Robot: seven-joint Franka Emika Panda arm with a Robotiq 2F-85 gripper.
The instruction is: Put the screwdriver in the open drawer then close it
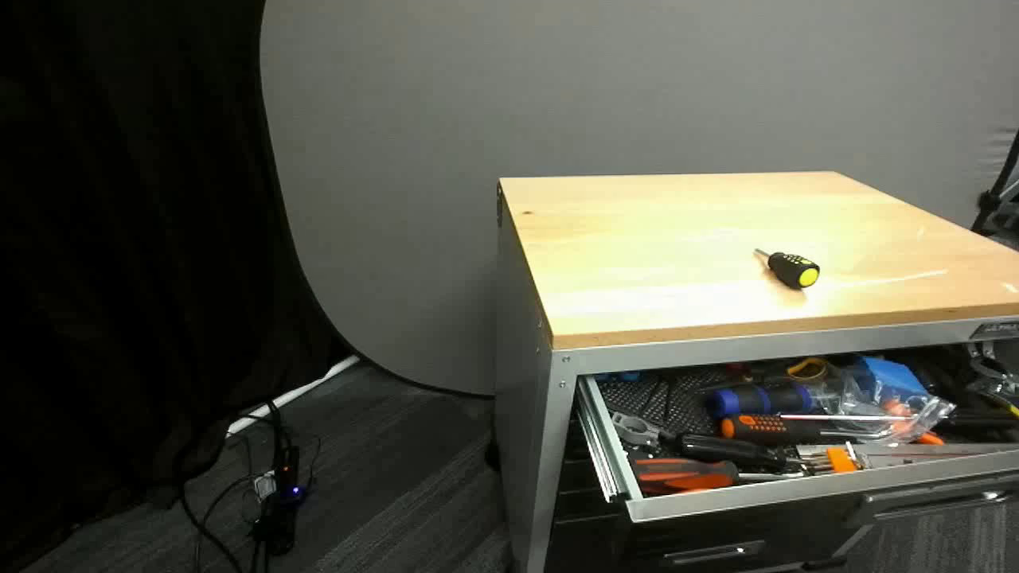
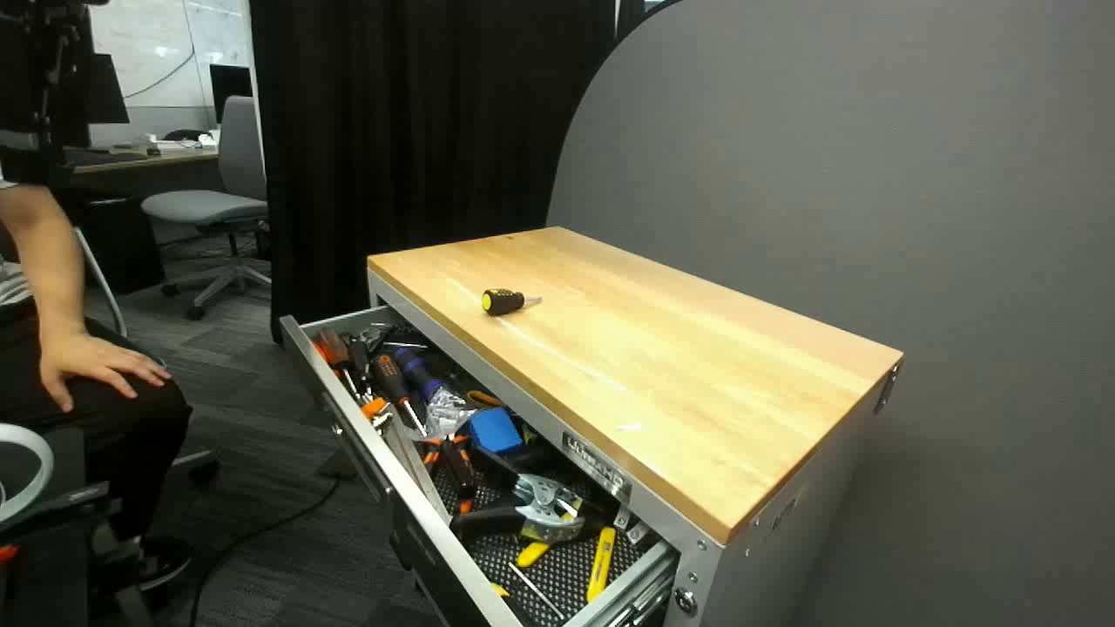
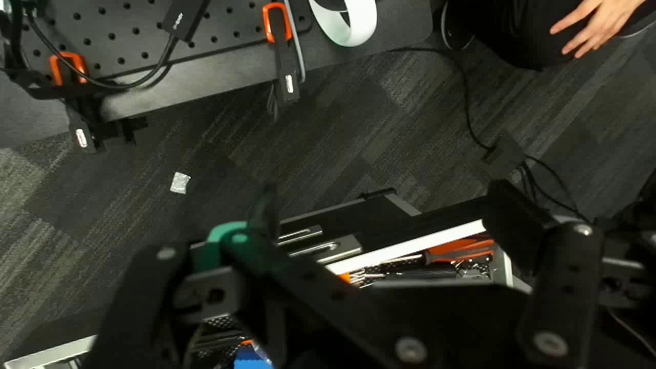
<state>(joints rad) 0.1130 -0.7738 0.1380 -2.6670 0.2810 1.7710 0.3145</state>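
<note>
The screwdriver [image 1: 794, 270], stubby with a black and yellow handle, lies on the cabinet's wooden top near the front edge. It also shows in an exterior view [image 2: 503, 301] and is out of sight in the wrist view. The open drawer [image 1: 716, 501], the grey metal topmost one, is pulled out and full of tools. Its silver rim shows in an exterior view [image 2: 408, 488] and in the wrist view [image 3: 405, 248]. My gripper [image 3: 385, 197] has its fingers wide apart with nothing between them. In the wrist view it overlaps part of the drawer; neither exterior view clearly shows it.
The drawer holds an orange screwdriver [image 1: 685, 476], a blue block [image 2: 494, 429] and a metal clamp [image 2: 549, 503]. Closed lower drawers [image 1: 716, 553] sit beneath. A person [image 2: 96, 366] sits near the cabinet. A black table [image 3: 215, 87] with clamps shows in the wrist view.
</note>
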